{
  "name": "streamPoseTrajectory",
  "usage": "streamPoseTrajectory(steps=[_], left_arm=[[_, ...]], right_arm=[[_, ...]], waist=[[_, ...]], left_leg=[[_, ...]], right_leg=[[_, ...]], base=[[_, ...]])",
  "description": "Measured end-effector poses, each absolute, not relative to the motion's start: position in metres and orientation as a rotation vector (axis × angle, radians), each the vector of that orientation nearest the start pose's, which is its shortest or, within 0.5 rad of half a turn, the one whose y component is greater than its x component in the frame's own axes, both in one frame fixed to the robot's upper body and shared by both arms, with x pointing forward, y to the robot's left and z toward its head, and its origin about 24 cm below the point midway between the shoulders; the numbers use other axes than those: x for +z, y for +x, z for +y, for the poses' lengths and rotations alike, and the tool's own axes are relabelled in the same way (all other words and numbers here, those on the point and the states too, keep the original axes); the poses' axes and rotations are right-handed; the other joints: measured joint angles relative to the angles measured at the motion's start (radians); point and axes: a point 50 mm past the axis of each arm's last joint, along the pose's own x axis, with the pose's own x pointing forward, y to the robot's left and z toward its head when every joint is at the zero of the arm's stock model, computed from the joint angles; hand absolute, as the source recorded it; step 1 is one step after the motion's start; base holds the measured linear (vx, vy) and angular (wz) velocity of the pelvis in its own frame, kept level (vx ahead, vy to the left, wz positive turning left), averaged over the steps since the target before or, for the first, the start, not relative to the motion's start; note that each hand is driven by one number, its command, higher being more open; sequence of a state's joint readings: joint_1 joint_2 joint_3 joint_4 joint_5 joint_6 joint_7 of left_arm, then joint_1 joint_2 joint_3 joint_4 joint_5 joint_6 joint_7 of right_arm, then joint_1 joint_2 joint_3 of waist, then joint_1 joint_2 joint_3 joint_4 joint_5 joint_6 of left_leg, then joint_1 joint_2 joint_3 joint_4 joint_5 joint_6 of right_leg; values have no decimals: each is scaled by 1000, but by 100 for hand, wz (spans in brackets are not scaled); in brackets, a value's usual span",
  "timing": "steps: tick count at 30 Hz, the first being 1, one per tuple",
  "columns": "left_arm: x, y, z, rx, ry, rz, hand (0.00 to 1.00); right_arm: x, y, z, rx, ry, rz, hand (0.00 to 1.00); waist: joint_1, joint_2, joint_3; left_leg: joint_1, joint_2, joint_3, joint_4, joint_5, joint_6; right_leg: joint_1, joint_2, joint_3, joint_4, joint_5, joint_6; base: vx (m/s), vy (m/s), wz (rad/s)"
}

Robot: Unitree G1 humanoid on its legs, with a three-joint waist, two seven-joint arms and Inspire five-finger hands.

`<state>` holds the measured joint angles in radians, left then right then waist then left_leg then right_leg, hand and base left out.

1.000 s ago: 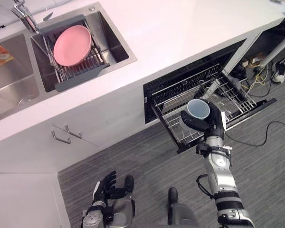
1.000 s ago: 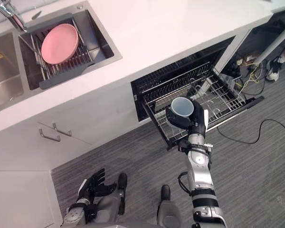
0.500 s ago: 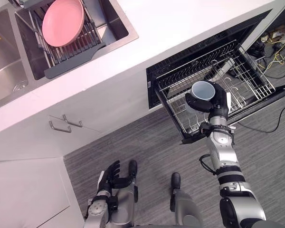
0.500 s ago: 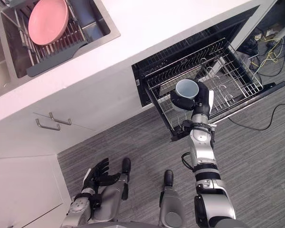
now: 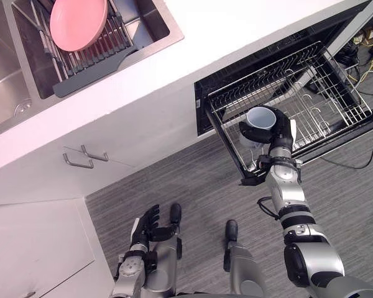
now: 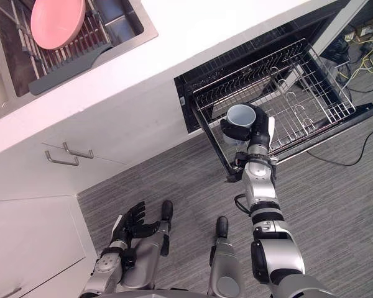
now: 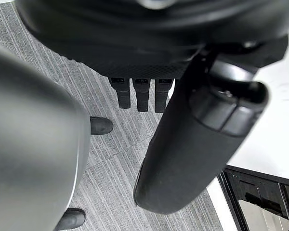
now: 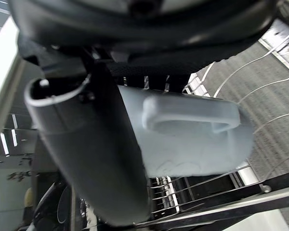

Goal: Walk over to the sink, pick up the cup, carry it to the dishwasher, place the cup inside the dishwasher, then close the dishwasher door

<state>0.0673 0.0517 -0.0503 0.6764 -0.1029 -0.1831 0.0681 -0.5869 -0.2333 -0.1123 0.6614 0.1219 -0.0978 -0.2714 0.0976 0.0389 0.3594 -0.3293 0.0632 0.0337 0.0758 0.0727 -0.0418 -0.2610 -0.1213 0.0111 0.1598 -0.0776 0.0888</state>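
Right hand (image 5: 281,130): your fingers clasp the pale blue plastic cup (image 5: 259,118) over the silver wire dishwasher rack (image 5: 326,93).
Grey sink drainer (image 5: 87,77): round pink plate (image 5: 78,23), far from that hand.
Left hand (image 5: 146,225): spread.
Change: grip unchanged.

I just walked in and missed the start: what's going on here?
The robot's right hand is curled round a pale blue cup, holding it above the pulled-out dishwasher rack; the cup is not yet set down. Its left hand hangs open, empty. A pink plate sits in the sink's drainer.
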Motion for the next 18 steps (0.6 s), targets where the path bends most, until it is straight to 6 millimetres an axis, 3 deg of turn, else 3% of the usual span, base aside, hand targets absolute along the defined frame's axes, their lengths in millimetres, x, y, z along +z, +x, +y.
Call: streamPoseTrajectory(steps=[18], left_arm=[[-101,185,154,89,-42,565,90]], right_arm=[[88,346,-210,-366,9,-92,90]], waist=[[-2,0,0]], left_leg=[[62,5,2,-67,44,-6]], right_leg=[[22,11,4,12,3,-4]], base=[[-11,-8,0]])
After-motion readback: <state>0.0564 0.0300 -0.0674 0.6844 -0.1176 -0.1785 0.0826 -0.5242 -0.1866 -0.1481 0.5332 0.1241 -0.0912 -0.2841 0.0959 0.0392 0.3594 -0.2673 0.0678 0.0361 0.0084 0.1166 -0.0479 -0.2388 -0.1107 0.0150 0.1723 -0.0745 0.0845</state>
